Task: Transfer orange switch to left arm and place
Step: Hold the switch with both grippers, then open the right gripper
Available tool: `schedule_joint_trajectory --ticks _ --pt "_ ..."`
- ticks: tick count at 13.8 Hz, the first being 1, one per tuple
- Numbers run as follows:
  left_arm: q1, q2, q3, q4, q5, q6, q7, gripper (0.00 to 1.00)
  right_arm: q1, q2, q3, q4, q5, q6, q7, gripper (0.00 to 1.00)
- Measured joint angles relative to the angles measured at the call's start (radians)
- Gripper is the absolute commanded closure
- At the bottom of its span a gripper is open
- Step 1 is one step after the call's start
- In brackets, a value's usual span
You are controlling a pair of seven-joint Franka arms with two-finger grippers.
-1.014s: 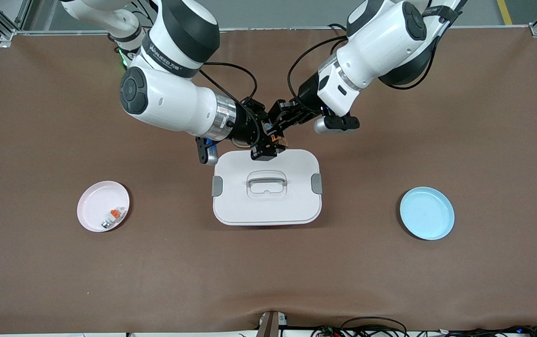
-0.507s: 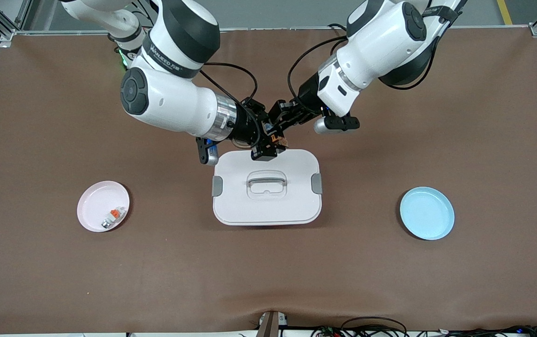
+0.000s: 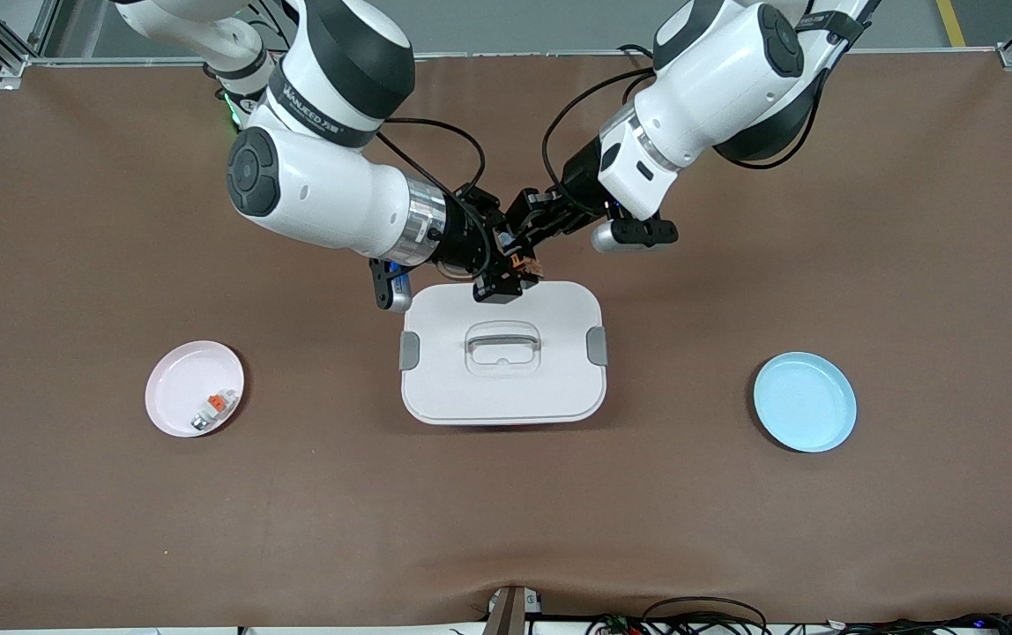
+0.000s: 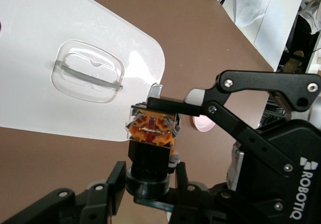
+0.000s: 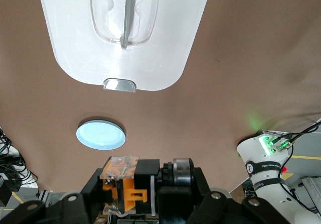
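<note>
Meeting above the white lidded box's edge: right gripper and left gripper both clamping the orange switch. Looking light, rigid, smooth; best gripping around its black cylindrical body.

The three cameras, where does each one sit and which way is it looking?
Front view: high up across the table, facing both arms; it sees the white box, pink plate and blue plate.
Left wrist view: on the left arm's wrist, looking past the left tool at the orange switch, with the right tool on it too.
Right wrist view: on the right arm's wrist, looking past the right tool down at the box.
Shared: all three show the box; both wrist views show the switch.
</note>
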Motion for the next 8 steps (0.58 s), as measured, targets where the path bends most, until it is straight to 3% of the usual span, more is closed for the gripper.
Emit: schedule_joint_trajectory --ticks 2,8 --pt "0.0 0.0 0.001 0.005 0.0 0.01 -0.019 1.0 0.004 0.003 0.001 0.0 -0.001 -0.001 0.0 0.0" --pt "0.001 0.0 0.002 0.008 0.004 0.015 -0.023 1.0 0.006 0.004 0.001 0.0 -0.001 -0.001 0.0 0.0"
